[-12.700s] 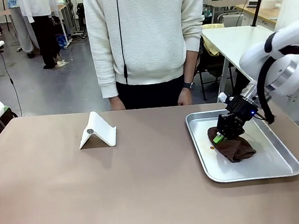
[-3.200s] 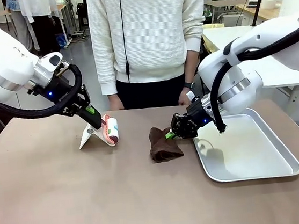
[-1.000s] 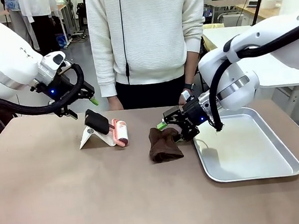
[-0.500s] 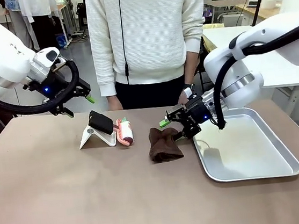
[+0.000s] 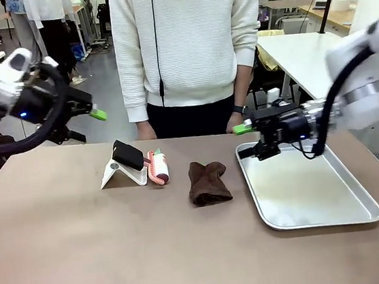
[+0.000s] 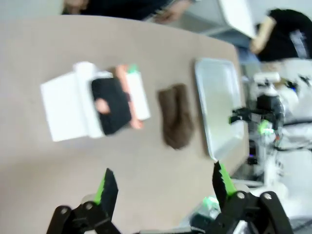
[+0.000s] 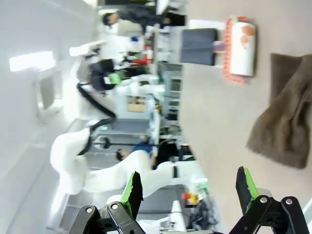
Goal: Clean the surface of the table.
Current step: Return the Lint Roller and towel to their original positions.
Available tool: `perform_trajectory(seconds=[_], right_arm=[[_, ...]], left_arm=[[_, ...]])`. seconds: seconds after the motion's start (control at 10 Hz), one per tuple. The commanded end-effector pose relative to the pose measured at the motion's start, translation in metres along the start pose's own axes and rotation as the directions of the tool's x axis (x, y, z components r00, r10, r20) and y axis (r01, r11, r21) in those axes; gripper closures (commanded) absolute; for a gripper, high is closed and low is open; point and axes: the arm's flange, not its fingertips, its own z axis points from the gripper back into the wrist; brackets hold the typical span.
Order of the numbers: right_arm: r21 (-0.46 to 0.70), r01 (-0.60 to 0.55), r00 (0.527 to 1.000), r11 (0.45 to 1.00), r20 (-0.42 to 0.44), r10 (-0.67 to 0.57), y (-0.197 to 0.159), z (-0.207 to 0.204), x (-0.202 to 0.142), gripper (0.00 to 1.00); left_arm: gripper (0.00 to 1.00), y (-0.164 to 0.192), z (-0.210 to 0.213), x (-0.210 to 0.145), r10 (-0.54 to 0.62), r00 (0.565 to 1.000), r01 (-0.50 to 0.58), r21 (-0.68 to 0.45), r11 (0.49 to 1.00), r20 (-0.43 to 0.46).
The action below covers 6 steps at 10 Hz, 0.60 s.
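The greyish-brown table point(image 5: 86, 256) holds a crumpled brown cloth point(image 5: 208, 183) near its middle. Left of it lies a lint roller point(image 5: 157, 167), its black handle point(image 5: 127, 154) propped on a white folded stand point(image 5: 119, 174). My left gripper point(image 5: 90, 123) hangs open in the air, up and to the left of the stand. My right gripper point(image 5: 249, 139) is open over the far left corner of the tray, right of the cloth. From the left wrist I look down on the cloth point(image 6: 176, 116) and roller point(image 6: 137, 91) between open fingers point(image 6: 107, 187). The right wrist view shows the cloth point(image 7: 285, 124) and roller point(image 7: 241, 41).
A shiny metal tray point(image 5: 319, 199) with nothing in it sits at the right of the table. A person in a white sweater point(image 5: 185, 46) stands at the far edge, hands low by the table. White tables stand behind on the right.
Both arms have pulled back. The left gripper moved left, away from the roller it let go. The right gripper left the cloth and moved right toward the tray.
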Motion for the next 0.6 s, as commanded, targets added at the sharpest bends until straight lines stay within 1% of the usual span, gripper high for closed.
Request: perform_trajectory(seconds=[0.0,0.1,0.2,0.3,0.4,0.5], right_arm=[[0.099,0.006,0.999,0.995,0.047,-0.011,-0.001,0.032,-0.03,0.0],[0.085,-0.013,0.997,0.996,0.083,0.006,0.009,0.048,-0.047,0.0],[0.076,-0.033,0.992,0.997,0.125,0.023,0.018,0.066,-0.065,0.0],[0.067,-0.035,0.984,0.997,0.175,0.023,0.028,0.087,-0.082,0.0],[0.065,-0.02,0.975,0.998,0.22,0.006,0.033,0.104,-0.093,0.0],[0.055,0.003,0.963,0.998,0.268,-0.018,0.036,0.117,-0.1,0.0]], left_arm=[[0.0,0.038,0.032,-0.045,-0.006,1.0,0.009,-0.213,0.977,0.013],[0.0,0.06,0.048,-0.063,0.027,0.999,-0.011,-0.316,0.949,0.047],[0.0,0.087,0.058,-0.079,0.098,0.993,-0.062,-0.398,0.915,0.072],[0.0,0.114,0.066,-0.092,0.177,0.981,-0.121,-0.456,0.882,0.082],[0.0,0.131,0.072,-0.098,0.236,0.967,-0.168,-0.463,0.87,0.093],[0.0,0.142,0.074,-0.099,0.269,0.957,-0.185,-0.483,0.856,0.11]])
